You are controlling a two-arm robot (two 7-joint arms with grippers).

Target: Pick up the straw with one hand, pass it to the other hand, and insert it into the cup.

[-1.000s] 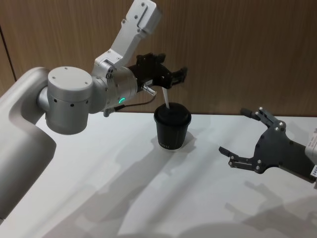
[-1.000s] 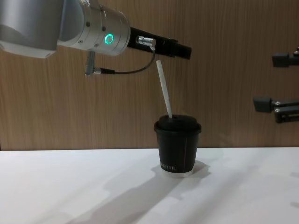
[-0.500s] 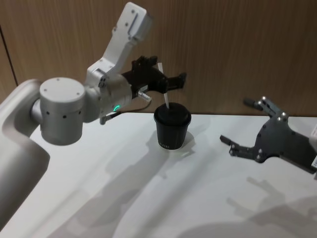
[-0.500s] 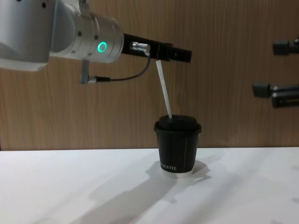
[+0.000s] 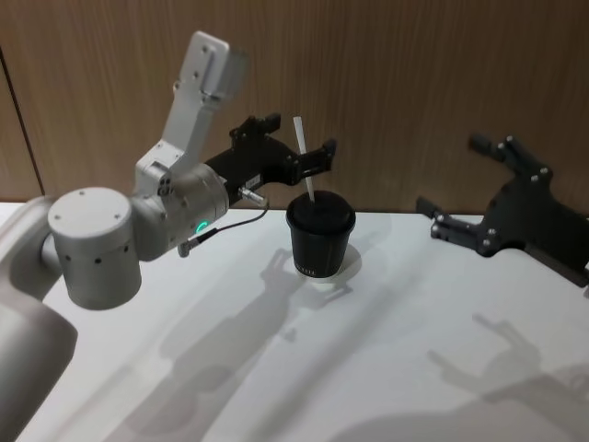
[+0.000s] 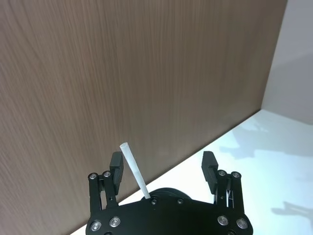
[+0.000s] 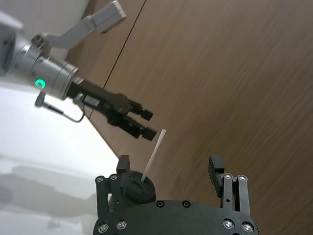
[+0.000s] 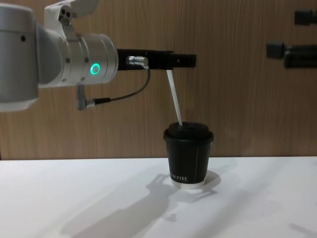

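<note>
Straw (image 5: 303, 161) standing in cup (image 5: 319, 237), lower end through the domed lid, leaning slightly left at top. Cup upright on white desk (image 5: 386, 368), far centre, close to wood wall (image 5: 414, 83). Left claw (image 5: 296, 152), the one with silver wrist and green ring light, up above cup level, just left of cup top, fingers spread apart; straw top sits between them, closer to one finger (image 6: 116, 166), nothing gripped. From chest view, same claw (image 8: 168, 60) level with straw's upper end (image 8: 174, 96). Right claw (image 5: 460, 189), all-black blocky one, raised off desk well right of cup, fingers wide apart, holding nothing. Claw shadows across desk near side.
</note>
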